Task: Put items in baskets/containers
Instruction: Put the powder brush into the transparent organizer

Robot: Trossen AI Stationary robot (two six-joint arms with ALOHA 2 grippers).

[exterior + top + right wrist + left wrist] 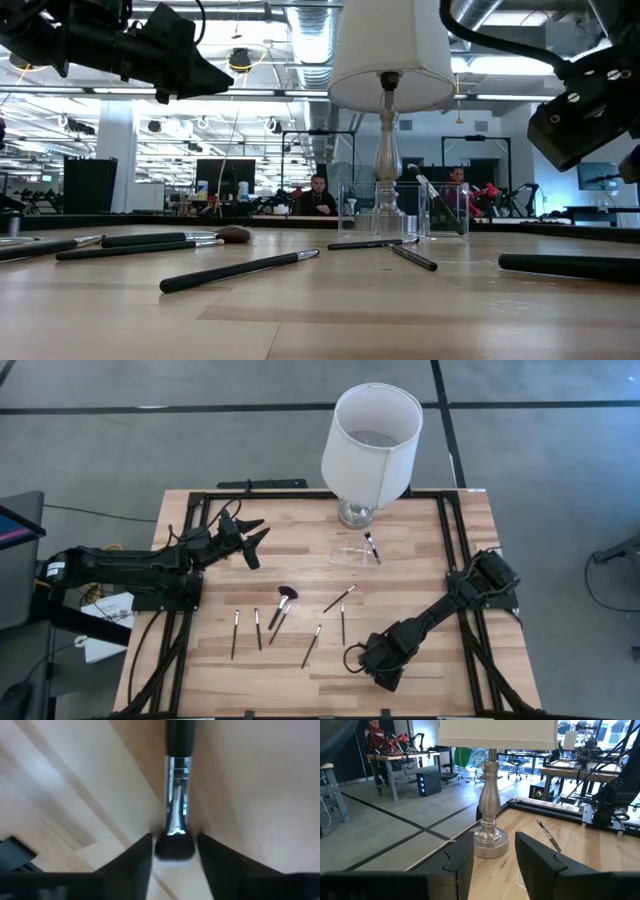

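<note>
Several slim dark-handled makeup brushes [257, 628] lie flat on the wooden table's near middle, and one of them has a wider fan head [285, 596]. One more brush [372, 547] leans inside the clear tray [348, 552], its head up [547, 835]. My left gripper [255, 540] hovers open over the table's left part, pointing toward the lamp and tray [492, 865]. My right gripper [375, 660] is open above the near right part. It points down over a thick black brush [175, 795] lying on the table [570, 265], with its fingers framing the bristle head [174, 847] from above.
A lamp with a big white shade [372, 435] stands on a metal base [355, 513] at the table's far edge, just behind the tray. A black frame [445, 530] runs around the tabletop. People sit in the room beyond the table [318, 195].
</note>
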